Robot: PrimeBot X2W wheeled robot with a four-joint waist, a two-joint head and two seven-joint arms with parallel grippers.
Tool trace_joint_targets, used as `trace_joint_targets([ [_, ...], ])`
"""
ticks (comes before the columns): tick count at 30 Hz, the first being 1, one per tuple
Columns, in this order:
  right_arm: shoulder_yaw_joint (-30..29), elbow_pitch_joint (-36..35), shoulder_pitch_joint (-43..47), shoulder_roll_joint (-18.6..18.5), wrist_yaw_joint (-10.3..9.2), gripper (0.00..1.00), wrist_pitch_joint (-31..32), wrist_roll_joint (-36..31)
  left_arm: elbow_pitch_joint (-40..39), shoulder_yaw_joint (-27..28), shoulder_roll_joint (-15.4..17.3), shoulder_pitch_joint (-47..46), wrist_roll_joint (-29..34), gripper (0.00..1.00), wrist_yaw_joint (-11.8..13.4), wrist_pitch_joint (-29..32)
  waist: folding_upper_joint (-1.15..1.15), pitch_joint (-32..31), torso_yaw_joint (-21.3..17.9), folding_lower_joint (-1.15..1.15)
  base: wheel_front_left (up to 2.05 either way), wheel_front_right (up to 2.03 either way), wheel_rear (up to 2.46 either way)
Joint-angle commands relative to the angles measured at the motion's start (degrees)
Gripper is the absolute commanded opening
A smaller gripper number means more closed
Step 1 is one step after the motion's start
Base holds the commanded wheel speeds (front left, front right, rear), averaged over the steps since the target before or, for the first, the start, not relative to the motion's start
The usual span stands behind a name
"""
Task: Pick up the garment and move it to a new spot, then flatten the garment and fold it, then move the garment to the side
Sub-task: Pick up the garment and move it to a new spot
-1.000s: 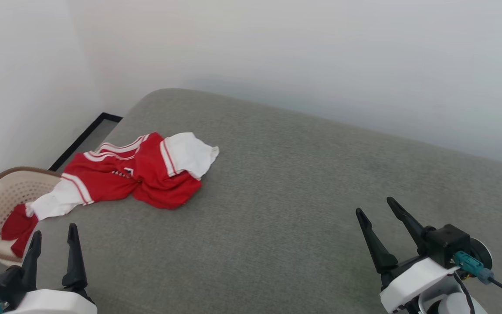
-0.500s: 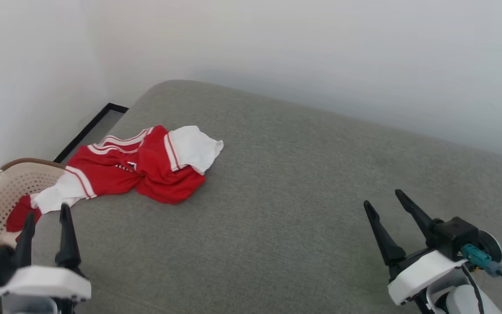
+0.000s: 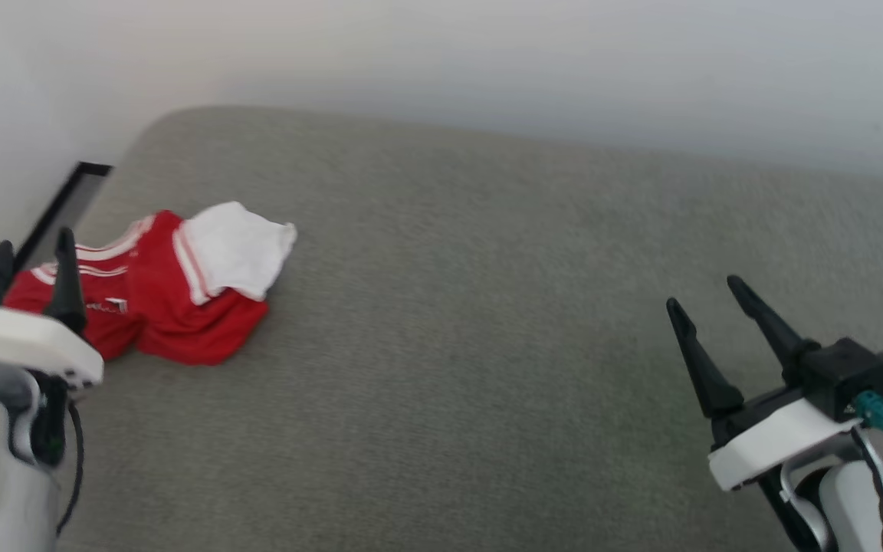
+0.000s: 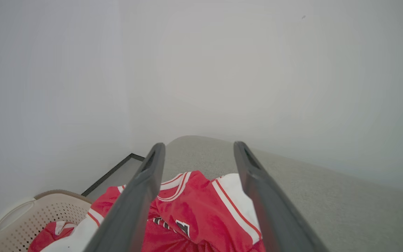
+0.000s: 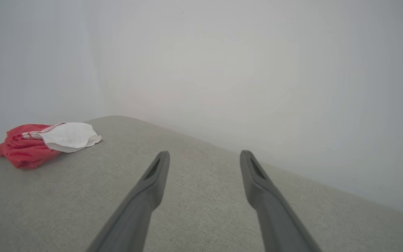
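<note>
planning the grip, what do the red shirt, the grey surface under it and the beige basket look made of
Crumpled red shirt with white sleeves: thin, smooth knit, probably synthetic; it bunches in soft folds. Grey padded surface: matte woven upholstery, judging by its fine ribbed texture. Beige perforated basket: likely moulded plastic, with even holes and smooth rim.

Soft red-and-white cloth garment (image 3: 196, 322), coarse grey woven surface (image 3: 487, 345), matt dark fingers (image 5: 152, 185), perforated beige plastic basket (image 4: 19, 220)

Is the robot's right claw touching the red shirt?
Apart. In the head view the right gripper stands open at the lower right, with a wide stretch of bare grey surface between it and the garment.
</note>
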Motion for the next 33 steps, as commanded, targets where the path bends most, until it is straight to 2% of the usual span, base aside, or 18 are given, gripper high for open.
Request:
trace_joint_targets([
  [1,-0.08,-1.01,-1.22,-0.56,-0.02,1.00,0.60,-0.34,3.22,-0.74,0.70,-2.83,-1.03,1.00,-0.25,1.18,0.00,4.52,-4.13,0.00,0.00,0.00,0.00],
  [9,-0.72,-4.86,-3.08,-2.19,-0.02,1.00,2.73,0.83,19.79,-3.88,3.73,-14.49,-3.44,1.00,-0.41,10.13,0.00,11.33,-8.89,0.00,0.00,0.00,0.00],
  [13,-1.19,-6.24,-3.46,-3.04,-0.02,1.00,3.70,1.04,26.92,-5.30,4.00,-18.69,-3.75,1.00,-0.40,16.12,0.00,13.87,-9.99,0.00,0.00,0.00,0.00],
  [15,-1.40,-7.02,-3.78,-3.47,-0.02,1.00,4.27,0.94,30.40,-5.68,3.88,-20.75,-3.94,1.00,0.48,19.57,0.00,14.90,-10.42,0.00,0.00,0.00,0.00],
  [16,-1.40,-7.02,-3.78,-3.47,-0.02,1.00,4.27,0.94,30.40,-5.68,3.88,-20.75,-3.94,1.00,0.48,19.57,0.00,14.90,-10.42,0.00,0.00,0.00,0.00],
  [18,-1.68,-7.74,-3.84,-3.82,-0.02,1.00,4.97,0.84,34.56,-6.22,3.12,-22.48,-4.50,1.00,0.31,24.59,0.00,16.14,-10.82,0.00,0.00,0.00,0.00],
  [26,-2.35,-9.36,-3.41,-4.11,-0.02,1.00,6.29,0.98,39.92,-7.14,0.08,-20.39,-5.03,1.00,3.34,35.85,0.00,17.70,-10.81,0.00,0.00,0.00,0.00],
  [32,-2.65,-9.56,-3.99,-3.78,-0.02,1.00,7.03,0.98,40.73,-8.01,-0.76,-19.89,-5.36,1.00,3.28,40.73,0.00,17.87,-10.27,0.00,0.00,0.00,0.00],
  [33,-2.74,-9.49,-4.02,-3.77,-0.02,1.00,7.14,0.99,40.72,-8.27,-0.44,-20.46,-5.06,0.35,3.03,40.74,0.00,17.76,-10.11,0.00,0.00,0.00,0.00],
])
